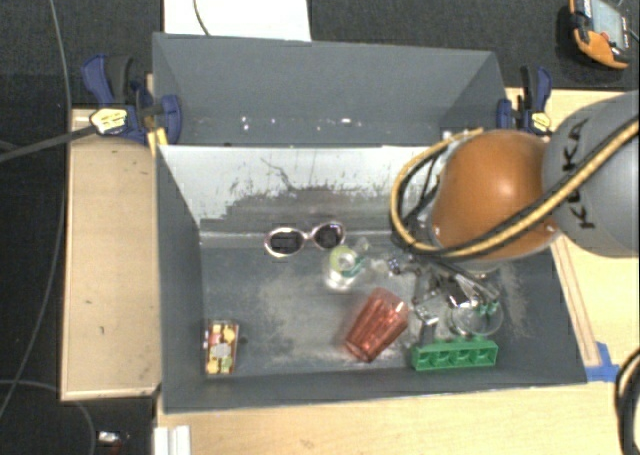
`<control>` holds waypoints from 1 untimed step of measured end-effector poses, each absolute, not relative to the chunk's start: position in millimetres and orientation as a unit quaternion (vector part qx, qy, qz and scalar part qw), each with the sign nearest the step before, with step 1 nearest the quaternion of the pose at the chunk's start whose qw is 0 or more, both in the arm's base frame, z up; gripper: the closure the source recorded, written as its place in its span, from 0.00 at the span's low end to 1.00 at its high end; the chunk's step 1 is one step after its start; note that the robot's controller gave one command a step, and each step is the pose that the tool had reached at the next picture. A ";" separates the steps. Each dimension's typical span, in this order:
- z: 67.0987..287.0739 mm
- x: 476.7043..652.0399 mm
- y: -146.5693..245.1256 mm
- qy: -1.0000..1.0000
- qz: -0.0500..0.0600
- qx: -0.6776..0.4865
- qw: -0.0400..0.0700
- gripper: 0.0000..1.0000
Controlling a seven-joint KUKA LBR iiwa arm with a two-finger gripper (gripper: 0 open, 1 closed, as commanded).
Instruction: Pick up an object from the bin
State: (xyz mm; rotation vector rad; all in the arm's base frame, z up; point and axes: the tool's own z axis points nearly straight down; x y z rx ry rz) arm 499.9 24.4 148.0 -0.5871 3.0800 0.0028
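So far nothing looks lifted: every loose thing I can make out lies on the floor of the bin [270, 295], so by my judgement the grasp itself and the lift out are both still to do.

Nearest the camera, along the front wall, a green block [455, 354] with a row of studs lies at the right, and a small many-coloured packet [221, 347] sits well apart in the left front corner. Just behind the green block and to its left, a red ribbed piece [377, 325], shaped like a small cup on its side, lies tilted. To its right is a clear rounded thing [477, 315] with a touch of green in it.

The claw [443, 295] is down low among these three, between the red ribbed piece and the clear rounded thing and just behind the green block. Whether it is spread or pressed together I cannot tell; its metal parts blur into the clutter, and I see nothing plainly held in it. Which thing it touches, if any, I cannot tell either. The thing to be picked is most likely one of those three in the right front part of the bin.

Farther back, a clear greenish thing [345, 266] lies near the middle, and behind it a pair of sunglasses [305, 239] rests by the foot of the back wall. Above the claw, the orange cover [490, 198] on the wrist, ringed by cable, hides the right rear corner.
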 end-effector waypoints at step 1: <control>100.1 488.9 38.7 0.984 0.001 -0.180 -0.003 0.00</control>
